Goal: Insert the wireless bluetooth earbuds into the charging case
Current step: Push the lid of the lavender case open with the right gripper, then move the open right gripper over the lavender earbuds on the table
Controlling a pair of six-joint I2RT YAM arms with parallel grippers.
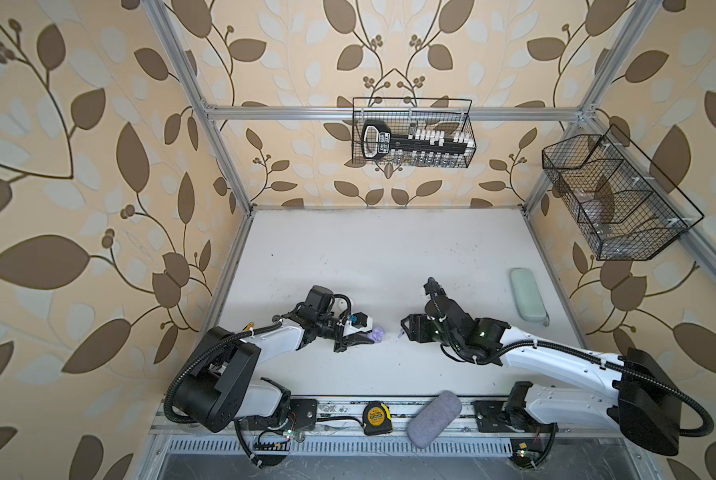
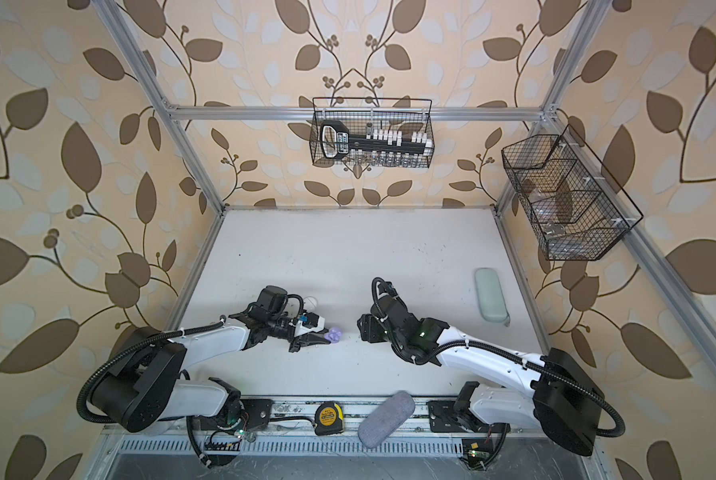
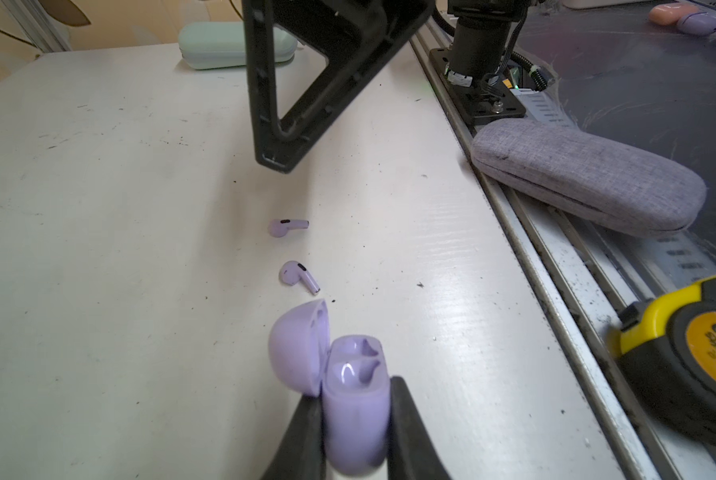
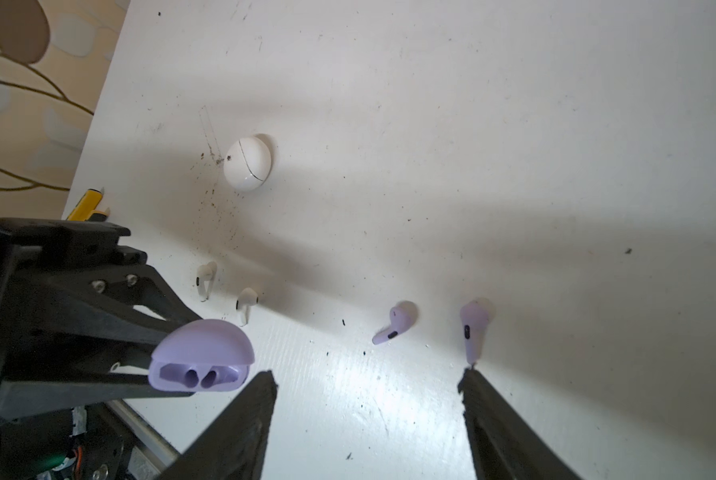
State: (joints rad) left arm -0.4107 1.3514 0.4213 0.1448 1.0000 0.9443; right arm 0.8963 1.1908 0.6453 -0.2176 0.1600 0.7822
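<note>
My left gripper (image 3: pixel 355 395) is shut on the lavender charging case (image 3: pixel 356 399), lid swung open and both sockets empty; both top views show it (image 1: pixel 377 333) (image 2: pixel 334 334) held just above the table. Two lavender earbuds (image 3: pixel 287 227) (image 3: pixel 298 276) lie on the white table between the grippers. My right gripper (image 4: pixel 367 374) stands open with nothing in it, low over the table, one fingertip close to the stem of a lavender earbud (image 4: pixel 474 328); the other lavender earbud (image 4: pixel 397 322) lies beyond the gap. Two white earbuds (image 4: pixel 206 278) (image 4: pixel 246 303) and a closed white case (image 4: pixel 247 163) lie farther off.
A mint glasses case (image 1: pixel 526 295) lies at the table's right side. A grey fabric case (image 1: pixel 433 417) and a yellow tape measure (image 1: pixel 376 417) sit on the front rail. Wire baskets (image 1: pixel 414 133) (image 1: pixel 614 199) hang on the frame above.
</note>
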